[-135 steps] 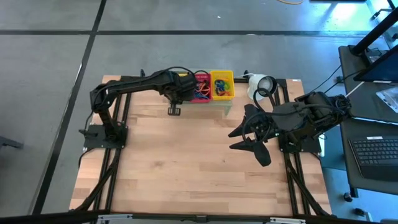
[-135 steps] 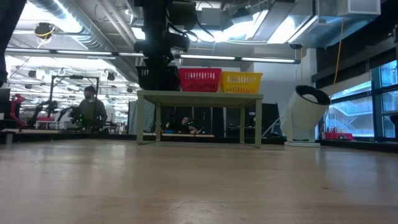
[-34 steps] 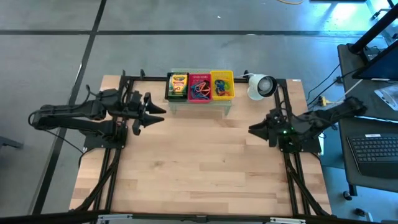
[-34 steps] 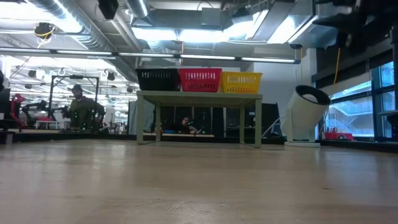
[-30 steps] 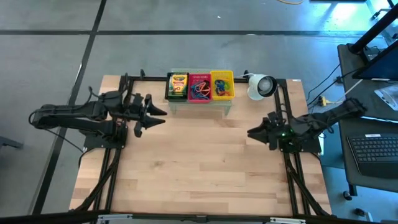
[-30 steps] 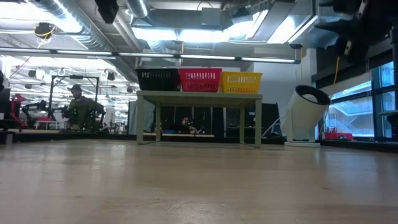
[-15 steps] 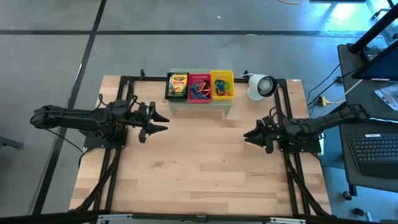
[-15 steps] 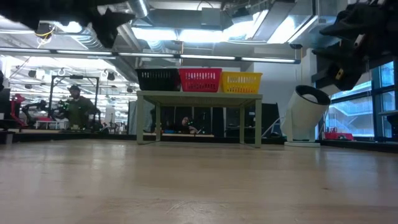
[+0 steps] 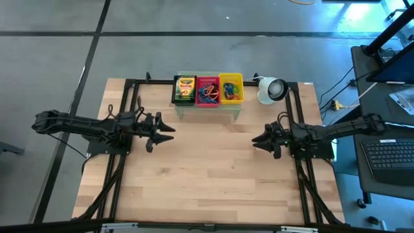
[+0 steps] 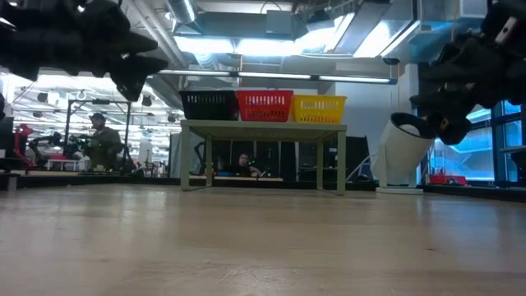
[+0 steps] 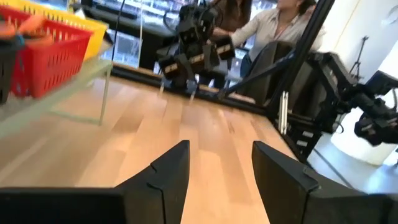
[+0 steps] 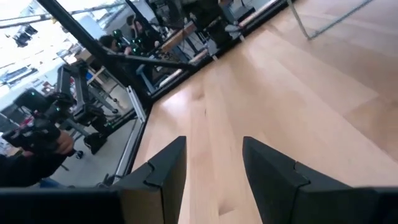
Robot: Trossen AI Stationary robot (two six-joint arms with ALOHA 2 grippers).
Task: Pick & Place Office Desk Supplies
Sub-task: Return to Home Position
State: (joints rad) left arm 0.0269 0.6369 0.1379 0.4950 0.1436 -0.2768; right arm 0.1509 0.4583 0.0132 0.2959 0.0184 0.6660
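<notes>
At the table's far edge, three small baskets sit in a row on the pale green stand (image 9: 237, 110). The black one holds a yellow-and-green crayon box (image 9: 184, 90). Coloured-handled scissors lie in the red one, and small clips (image 9: 230, 90) in the yellow one. My left gripper (image 9: 169, 129) hovers open and empty over the table's left side, pointing level toward the right. My right gripper (image 9: 255, 139) hovers open and empty over the right side, pointing left. Both are well in front of the stand.
A white round device (image 9: 272, 89) stands right of the stand, at the far right corner. Bare wooden tabletop (image 9: 207, 175) spreads between the two grippers and toward the near edge. People are in the room beyond the table (image 11: 267, 25).
Both arms have sunk toward the table; in the low view they have come down into the picture from above. The left gripper has drifted a little toward the near edge, the right a little toward the table's left. Both stay open and empty.
</notes>
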